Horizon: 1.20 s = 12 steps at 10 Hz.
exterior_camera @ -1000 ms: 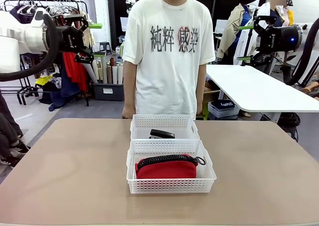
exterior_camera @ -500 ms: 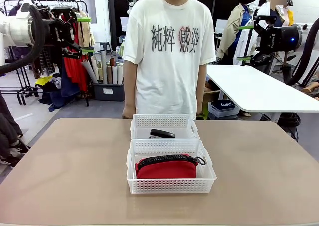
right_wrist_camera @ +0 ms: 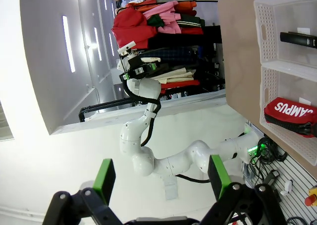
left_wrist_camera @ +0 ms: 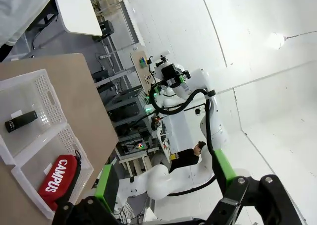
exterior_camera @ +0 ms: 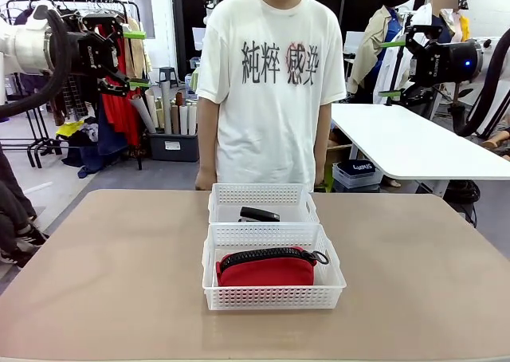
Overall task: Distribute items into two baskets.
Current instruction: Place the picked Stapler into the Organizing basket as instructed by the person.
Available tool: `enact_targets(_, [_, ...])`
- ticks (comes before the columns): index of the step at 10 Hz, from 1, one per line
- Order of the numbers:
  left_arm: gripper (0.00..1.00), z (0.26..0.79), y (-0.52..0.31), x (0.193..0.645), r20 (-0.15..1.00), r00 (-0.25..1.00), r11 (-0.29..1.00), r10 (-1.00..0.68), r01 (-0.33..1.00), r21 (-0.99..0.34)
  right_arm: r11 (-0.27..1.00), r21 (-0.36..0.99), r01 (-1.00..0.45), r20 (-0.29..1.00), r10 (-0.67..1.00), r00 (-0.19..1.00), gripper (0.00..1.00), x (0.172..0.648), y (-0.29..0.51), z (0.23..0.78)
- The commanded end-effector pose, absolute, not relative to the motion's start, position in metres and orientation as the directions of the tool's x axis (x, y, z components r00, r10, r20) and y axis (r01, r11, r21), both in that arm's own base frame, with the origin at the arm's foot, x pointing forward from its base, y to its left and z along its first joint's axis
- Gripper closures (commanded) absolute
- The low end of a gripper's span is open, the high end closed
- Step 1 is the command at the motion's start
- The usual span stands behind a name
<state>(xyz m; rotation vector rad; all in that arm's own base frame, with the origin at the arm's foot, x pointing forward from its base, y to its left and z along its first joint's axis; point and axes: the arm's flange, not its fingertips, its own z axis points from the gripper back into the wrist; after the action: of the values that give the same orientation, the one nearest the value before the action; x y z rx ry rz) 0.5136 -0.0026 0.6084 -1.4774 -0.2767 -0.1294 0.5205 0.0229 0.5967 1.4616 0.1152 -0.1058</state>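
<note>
The left end effector (exterior_camera: 131, 59) hangs high over the left edge of the surface (exterior_camera: 111, 274), its green-padded fingers spread wide with nothing between them; the right end effector (exterior_camera: 390, 68) is likewise raised at the far right, fingers spread and bare. Both sit well apart from the work below. At the middle of the surface the two baskets touch end to end: the near basket (exterior_camera: 273, 298) holds the red pouch (exterior_camera: 266, 270), which lies flat with its black zipper up and its strap loop toward the right, and the far basket (exterior_camera: 263, 194) holds the small black stapler (exterior_camera: 259, 214). In the left wrist view the pouch (left_wrist_camera: 59, 175) shows white lettering, and the stapler (left_wrist_camera: 21, 121) lies alone in its own compartment. A person (exterior_camera: 271, 83) stands at the far side, arms down. With one item in each basket, the distribution looks done and the arms appear parked. The next move likely calls for no grasp at all, only holding clear of the baskets.
</note>
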Motion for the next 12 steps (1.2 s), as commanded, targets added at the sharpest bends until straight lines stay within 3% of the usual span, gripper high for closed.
enact_targets(1, [0.00,0.6100,-0.0025,0.5135,0.263,0.961,0.084,0.086,0.256,-0.963,0.087,0.986,0.140,-0.140,-0.003,0.990,0.00,0.5202,0.0238,0.6006])
enact_targets(12, [0.00,0.6100,-0.0025,0.5135,0.263,0.961,0.084,0.086,0.256,-0.963,0.087,0.986,0.140,-0.140,-0.003,0.990,0.00,0.5202,0.0238,0.6006])
